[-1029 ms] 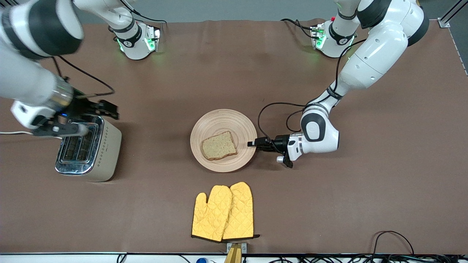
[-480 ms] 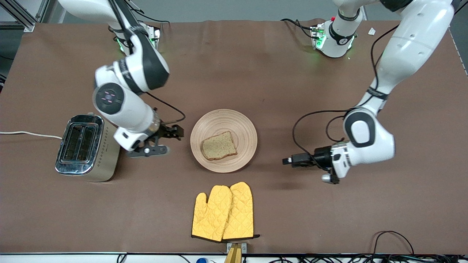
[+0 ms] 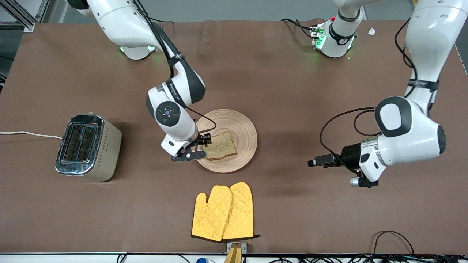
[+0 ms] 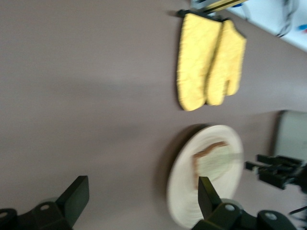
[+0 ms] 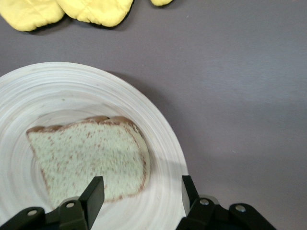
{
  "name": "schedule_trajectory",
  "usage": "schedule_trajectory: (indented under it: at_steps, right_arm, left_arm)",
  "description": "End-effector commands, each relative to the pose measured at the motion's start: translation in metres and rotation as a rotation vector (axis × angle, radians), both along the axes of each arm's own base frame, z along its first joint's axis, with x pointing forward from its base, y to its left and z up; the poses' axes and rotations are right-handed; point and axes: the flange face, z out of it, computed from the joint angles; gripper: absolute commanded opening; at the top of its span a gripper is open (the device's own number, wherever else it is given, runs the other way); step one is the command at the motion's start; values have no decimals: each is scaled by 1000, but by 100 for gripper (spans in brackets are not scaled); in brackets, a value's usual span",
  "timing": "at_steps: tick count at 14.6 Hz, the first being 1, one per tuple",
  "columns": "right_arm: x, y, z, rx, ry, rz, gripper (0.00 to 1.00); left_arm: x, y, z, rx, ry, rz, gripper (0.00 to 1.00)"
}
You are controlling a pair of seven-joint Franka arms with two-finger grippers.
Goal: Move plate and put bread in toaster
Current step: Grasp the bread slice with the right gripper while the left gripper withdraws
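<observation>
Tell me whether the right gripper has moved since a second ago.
Yes. The right gripper has left the toaster and crossed to the plate, now open over the bread.

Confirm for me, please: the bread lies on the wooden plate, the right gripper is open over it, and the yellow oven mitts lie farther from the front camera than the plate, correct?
Not quite. The oven mitts lie nearer to the front camera than the plate, as the front view shows. The rest holds: the bread lies on the plate and the right gripper is open over it.

Robot lab; 2 bench-mounted arms (image 3: pixel 172 95); cables (image 3: pixel 395 252)
</observation>
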Motion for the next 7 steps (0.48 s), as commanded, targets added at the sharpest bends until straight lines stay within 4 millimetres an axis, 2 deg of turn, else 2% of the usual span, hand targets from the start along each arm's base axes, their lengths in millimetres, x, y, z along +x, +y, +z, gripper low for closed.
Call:
schedule_trajectory:
  at_steps: [1,4,7]
  right_arm:
    - [-1,10,-14,11,-14,-36,68]
    - [-4,15,-33,6,-18,-29,65]
    - [-6,18,-45,3,-18,-35,62]
  left_arm:
    - [-12,13,28,243,-14,-92,100]
    - [-24,21,59,414,-8,-115,100]
    - [-45,25,105,492,0,-124,100]
